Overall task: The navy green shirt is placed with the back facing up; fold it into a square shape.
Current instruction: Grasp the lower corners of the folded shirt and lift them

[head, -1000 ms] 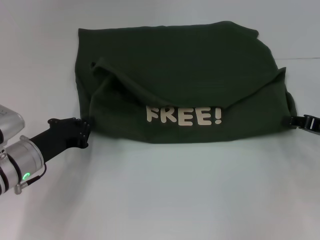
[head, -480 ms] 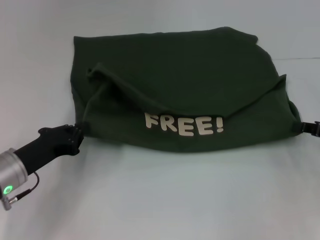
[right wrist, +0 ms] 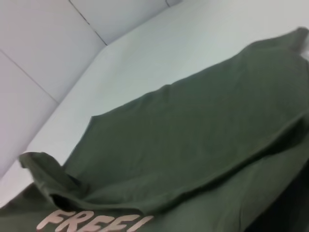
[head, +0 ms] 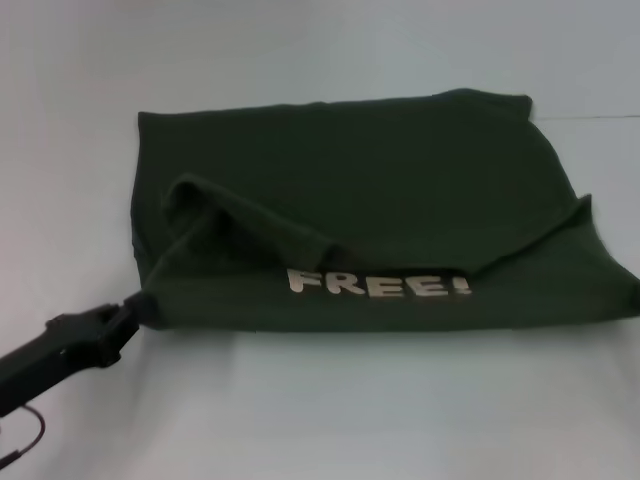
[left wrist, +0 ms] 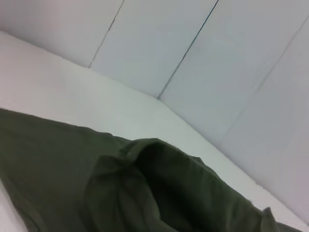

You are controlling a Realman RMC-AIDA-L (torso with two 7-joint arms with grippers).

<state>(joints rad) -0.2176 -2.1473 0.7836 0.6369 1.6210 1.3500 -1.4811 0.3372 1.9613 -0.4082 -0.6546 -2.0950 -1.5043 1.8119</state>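
We are mid-fold: our left gripper [head: 135,305] pinches the near-left corner of the navy green shirt [head: 380,200] on the white table [head: 330,410]; right gripper unseen. Next, lay it flat.

— How is the navy green shirt [head: 380,190] lying?

— It is spreading wide across the white surface, dark green and soft, folded over itself so its near band is showing cream "FREE!" lettering, facing up.

— Any wrinkles?

— A raised, hollow fold is standing up near its left end, and its near left corner is tapering to a point.
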